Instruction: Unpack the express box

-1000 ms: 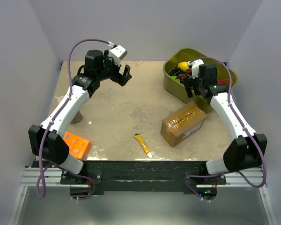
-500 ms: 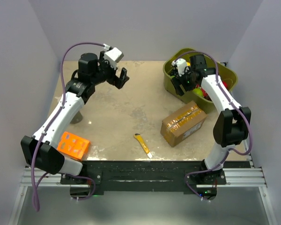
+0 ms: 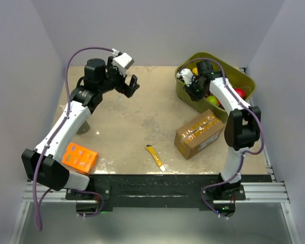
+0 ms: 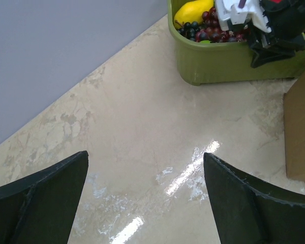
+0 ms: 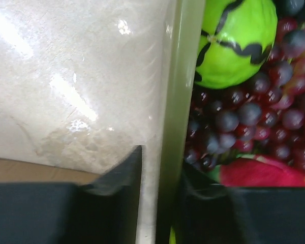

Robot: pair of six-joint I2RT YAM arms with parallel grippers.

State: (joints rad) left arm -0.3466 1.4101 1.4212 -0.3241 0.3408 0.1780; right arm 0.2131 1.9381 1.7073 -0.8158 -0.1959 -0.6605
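The express box, brown cardboard with glossy tan tape along its top, lies shut at the table's right; its edge shows in the left wrist view. My right gripper is at the near-left rim of the green bin, behind the box. Its jaws straddle the bin's wall, one finger outside and one inside among the fruit, closing around it. My left gripper hangs wide open and empty over bare table at the back left.
The bin holds dark grapes, a green ball, a yellow fruit and red pieces. A yellow utility knife lies near the front edge. A flat orange box sits front left.
My right arm swung left along the bin and its jaws began closing over the bin's wall. The left arm drew back slightly, still open.
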